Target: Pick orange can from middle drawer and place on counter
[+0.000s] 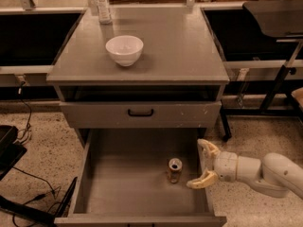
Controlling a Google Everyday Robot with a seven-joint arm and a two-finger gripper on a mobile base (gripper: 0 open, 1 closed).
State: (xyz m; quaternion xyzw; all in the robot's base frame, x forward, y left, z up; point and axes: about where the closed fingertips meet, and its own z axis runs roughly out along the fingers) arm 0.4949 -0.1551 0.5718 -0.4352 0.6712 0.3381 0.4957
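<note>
The orange can (pixel 174 170) stands upright on the floor of the open middle drawer (pixel 123 183), near its right side. My gripper (pixel 200 165) comes in from the right over the drawer's right wall, just right of the can and apart from it. Its two cream fingers (pixel 208 148) are spread open and empty. The counter (pixel 180 46) is the grey cabinet top above.
A white bowl (pixel 124 49) sits on the counter's left middle. A clear plastic bottle (pixel 102 4) stands at its back left. A closed drawer front with a black handle (pixel 140 112) is above the open drawer. Black cables and equipment (pixel 12 150) lie on the floor at left.
</note>
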